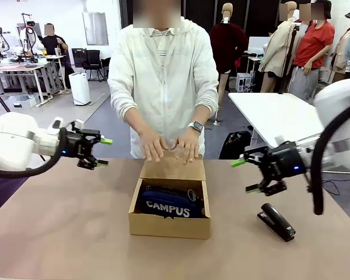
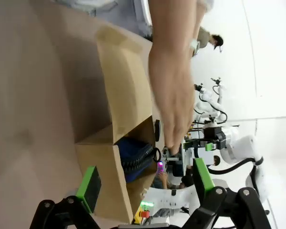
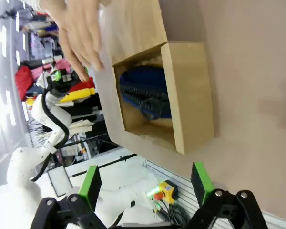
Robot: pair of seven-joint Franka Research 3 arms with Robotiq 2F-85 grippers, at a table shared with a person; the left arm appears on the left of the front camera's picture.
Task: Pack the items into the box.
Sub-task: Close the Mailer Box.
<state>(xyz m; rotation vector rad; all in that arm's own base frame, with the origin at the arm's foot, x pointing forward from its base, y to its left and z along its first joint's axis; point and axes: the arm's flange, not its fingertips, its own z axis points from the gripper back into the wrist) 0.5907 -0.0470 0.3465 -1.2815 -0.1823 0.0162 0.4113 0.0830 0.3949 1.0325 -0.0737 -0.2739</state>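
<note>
Closest to us on the brown bench we see the little cardboard box, sitting near the middle with its top open. Inside it lies the dark blue pouch, and we can read the white word CAMPUS on it. The pouch lies flat and takes up most of the room in the box. To the right of the box, apart from it, a black stapler lies on the bench. A little farther back we see the two arms, one on each side of the box. The left pincer hangs above the bench, left of the box, with its green tips spread wide and nothing between them. The right pincer hangs to the right of the box, higher than the stapler and not touching it, and it is spread wide and empty too. Behind the box, the lid flap is open and leans back toward the person. The person stands at the far side in a white jacket and holds both hands in the air just above and behind the flap.
</note>
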